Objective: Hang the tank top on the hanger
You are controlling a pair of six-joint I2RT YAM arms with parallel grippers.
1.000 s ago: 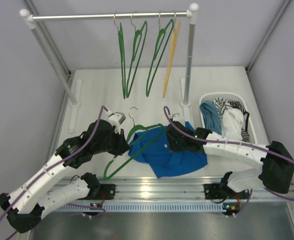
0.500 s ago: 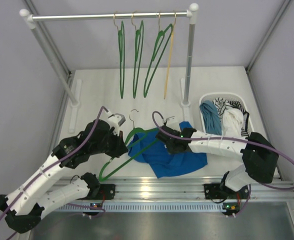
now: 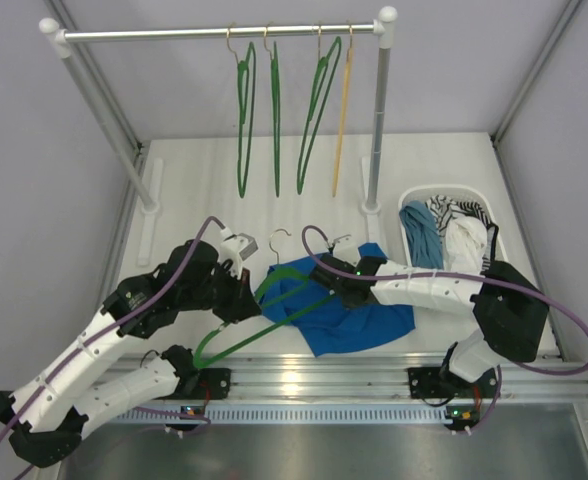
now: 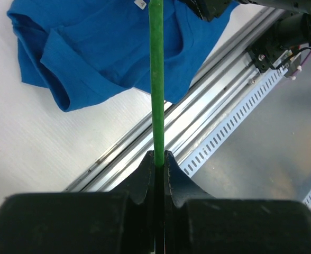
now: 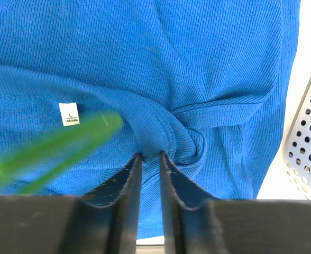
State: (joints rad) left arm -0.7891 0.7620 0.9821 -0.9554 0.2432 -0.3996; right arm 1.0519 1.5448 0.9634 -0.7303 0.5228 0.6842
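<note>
Bare tabletop [image 3: 199, 195] is lying open beyond my arms, under the rail [image 3: 214, 33]. The hangers [image 3: 274, 110] dangling from it are blocking the way higher up. The laundry basket [image 3: 454, 189] is crowding my right side, and the green hanger [image 4: 156, 79] is slanting across the tank top [image 3: 364, 325] between my wrists.

Both arms bent inward, L claw [image 4: 156, 157] clamped on hanger [image 4: 156, 79], R claw [image 5: 150, 157] pinching tank top [image 5: 208, 58].

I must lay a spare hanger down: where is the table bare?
Bare: the table between the rack posts, behind the tank top. Crowded: near middle, left claw on the hanger, right claw on the top; basket at right is full.
</note>
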